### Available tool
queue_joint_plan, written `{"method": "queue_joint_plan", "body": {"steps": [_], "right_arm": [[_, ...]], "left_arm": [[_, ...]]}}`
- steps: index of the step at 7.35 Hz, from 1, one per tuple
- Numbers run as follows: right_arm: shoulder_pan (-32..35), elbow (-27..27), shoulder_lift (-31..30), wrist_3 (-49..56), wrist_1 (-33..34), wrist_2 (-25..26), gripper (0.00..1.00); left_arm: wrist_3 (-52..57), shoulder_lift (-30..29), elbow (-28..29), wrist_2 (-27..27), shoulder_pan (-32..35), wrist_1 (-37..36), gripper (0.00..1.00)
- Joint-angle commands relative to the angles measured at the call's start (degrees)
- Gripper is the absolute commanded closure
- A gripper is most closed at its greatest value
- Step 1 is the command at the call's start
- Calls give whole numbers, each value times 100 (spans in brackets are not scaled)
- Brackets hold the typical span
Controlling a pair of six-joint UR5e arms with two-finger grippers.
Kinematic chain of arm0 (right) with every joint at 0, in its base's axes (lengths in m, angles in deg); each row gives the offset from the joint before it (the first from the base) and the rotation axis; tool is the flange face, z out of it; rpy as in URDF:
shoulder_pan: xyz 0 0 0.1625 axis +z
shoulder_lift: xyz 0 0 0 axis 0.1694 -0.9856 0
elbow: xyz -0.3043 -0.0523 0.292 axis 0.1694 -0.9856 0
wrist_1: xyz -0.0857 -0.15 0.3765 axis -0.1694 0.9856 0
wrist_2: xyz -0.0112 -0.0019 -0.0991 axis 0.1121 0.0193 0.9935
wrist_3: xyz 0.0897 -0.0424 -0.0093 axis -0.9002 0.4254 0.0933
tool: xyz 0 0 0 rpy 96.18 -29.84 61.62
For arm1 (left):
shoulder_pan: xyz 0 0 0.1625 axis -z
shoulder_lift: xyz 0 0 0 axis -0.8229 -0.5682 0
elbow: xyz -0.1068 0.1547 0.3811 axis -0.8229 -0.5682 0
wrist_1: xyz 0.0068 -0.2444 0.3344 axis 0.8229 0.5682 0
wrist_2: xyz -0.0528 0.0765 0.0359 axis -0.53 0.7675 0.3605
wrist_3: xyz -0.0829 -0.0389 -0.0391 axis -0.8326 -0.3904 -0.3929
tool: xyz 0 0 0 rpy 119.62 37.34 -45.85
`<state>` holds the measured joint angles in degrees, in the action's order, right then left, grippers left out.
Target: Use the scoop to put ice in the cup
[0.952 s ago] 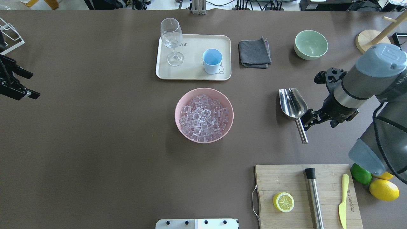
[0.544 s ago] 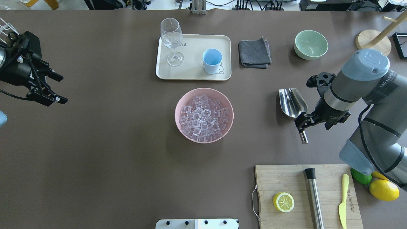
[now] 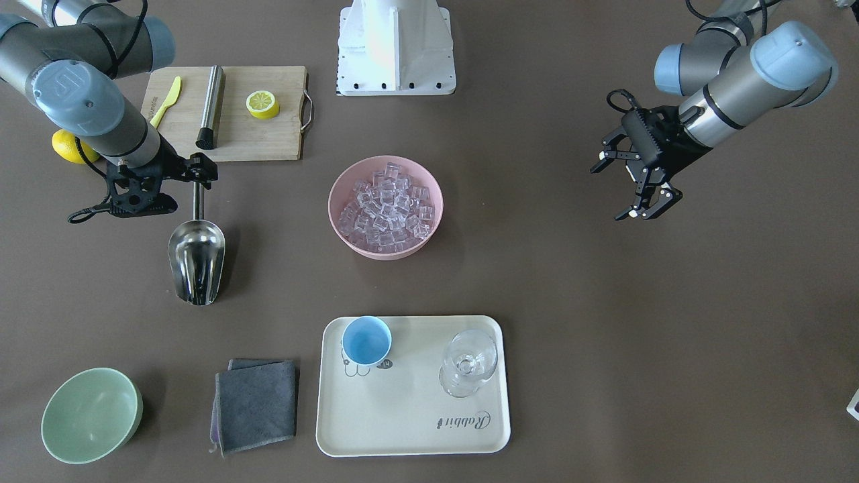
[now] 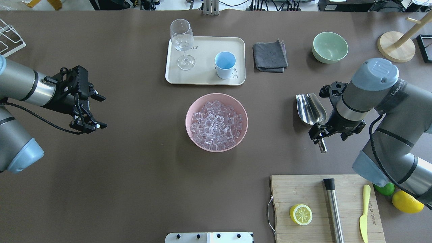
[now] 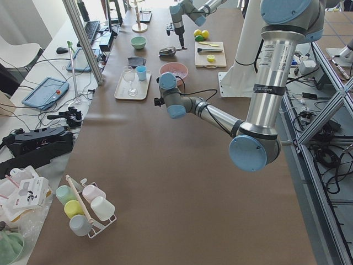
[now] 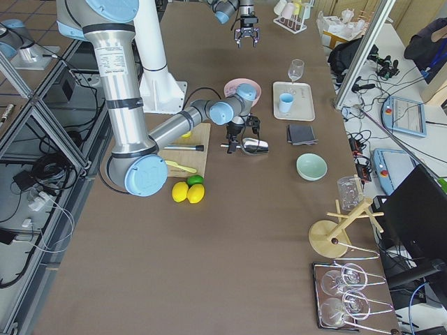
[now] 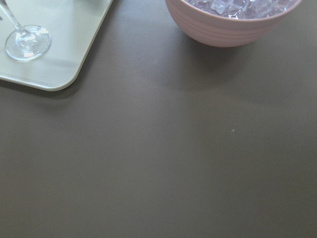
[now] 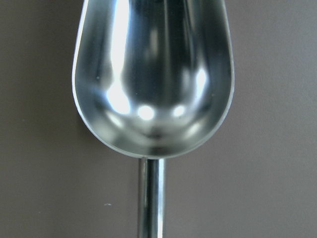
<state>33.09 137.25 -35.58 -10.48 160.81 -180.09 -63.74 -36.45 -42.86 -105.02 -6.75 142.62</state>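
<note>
The left gripper [image 4: 103, 112] has come in from the left edge toward the middle since half a second ago. It now hangs above bare table [image 4: 135, 175], well left of the bowl [image 4: 186, 121]. Its fingers are spread wide and hold nothing. The right gripper [image 4: 317, 133] has shifted a little further left and nearer along the handle of the scoop [image 4: 310, 108], so less of the rod shows than before. Its fingers are over the handle; whether they already press it, I cannot tell. The scoop has not moved. It lies flat on the table, right of the bowl, with its trough pointing far.

The ice [image 4: 216, 125] fills the pink bowl at the middle. The cup [image 4: 225, 64] stands upright on the right part of a tray [image 4: 206, 77], beyond the bowl, beside a glass [image 4: 182, 40].

The table is covered in dark brown. On its far right are a cloth [image 4: 270, 55] and a green bowl [image 4: 329, 47], and on its near right a board [image 4: 303, 189] with half a lemon [image 4: 300, 214]. Around the table are metal frames, cables and desks.
</note>
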Motion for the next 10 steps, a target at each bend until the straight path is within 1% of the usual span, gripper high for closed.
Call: {"method": "queue_joint_plan", "body": {"steps": [1,2,3,4,5,6,10], "right_arm": [[-56,-424,5,-9,-595,33,1],[-65,-487,5,-9,-685,33,2],[-74,-488,14,-9,-695,16,6],[-74,-470,14,-26,-695,-2,10],[-74,-470,14,-226,-695,-19,12],[-74,-470,14,-281,-695,-20,12],[-74,-417,23,-509,-704,-28,14]], "left_arm": [[19,-376,148,107,-334,160,2],[27,-640,436,517,-510,666,2],[36,-729,604,704,-816,941,2],[54,-765,632,723,-828,944,2],[45,-887,824,323,-828,927,2],[45,-1132,1139,293,-819,1005,2],[1,-1257,1422,345,-907,1049,2]]}}
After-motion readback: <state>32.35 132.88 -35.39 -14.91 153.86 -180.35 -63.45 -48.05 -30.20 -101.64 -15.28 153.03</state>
